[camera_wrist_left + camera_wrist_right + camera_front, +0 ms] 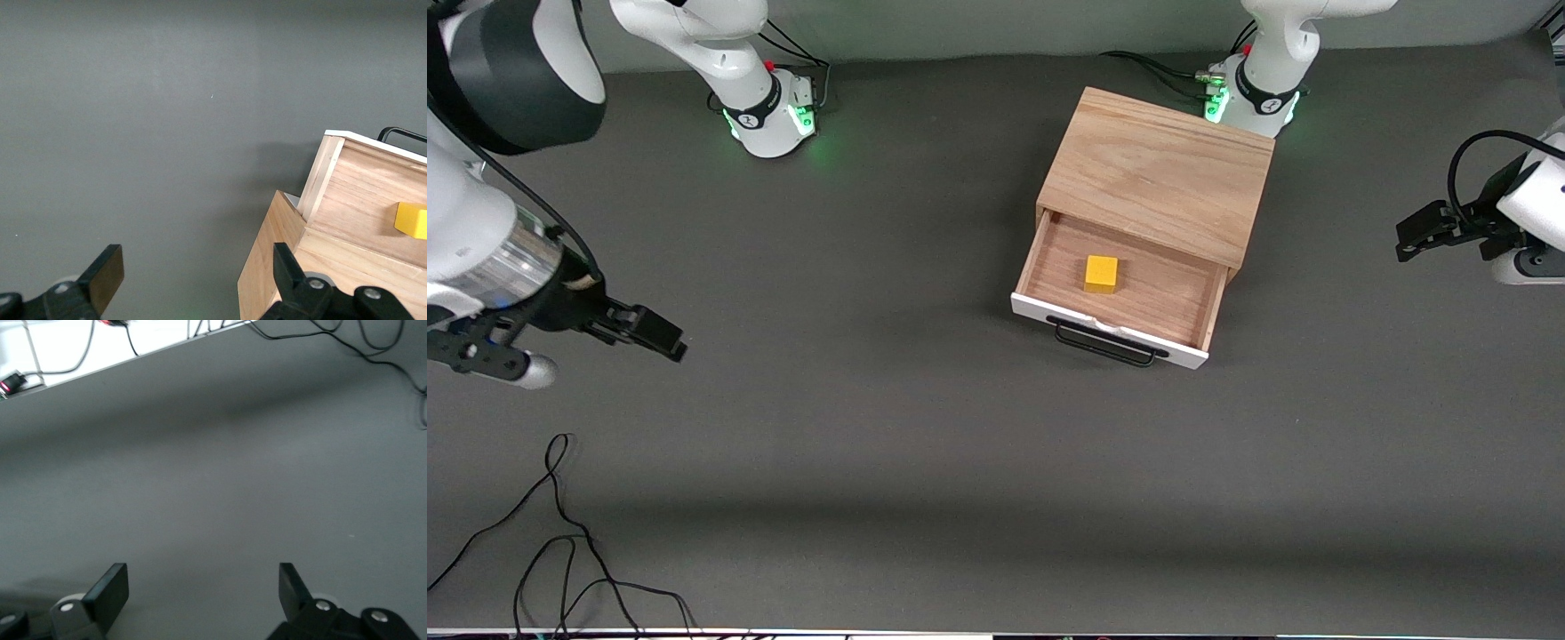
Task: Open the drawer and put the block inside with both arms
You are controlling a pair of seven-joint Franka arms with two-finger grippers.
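Loose black cables (560, 551) lower left on desk (871, 444). Drawer (1120, 298) pulled open, frame centre-right; block (1102, 273) inside. Right tool (660, 335) mid-left, fingers apart, empty. Left tool (1416, 238) right edge, fingers apart, empty.

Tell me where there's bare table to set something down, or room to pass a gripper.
Bare mat spans from the open drawer to the right gripper, and nearer the front camera than the black handle. Inside the drawer, wood is free around the block. Loose cables clutter the near corner at the right arm's end. The left gripper, open, waits at its table end.
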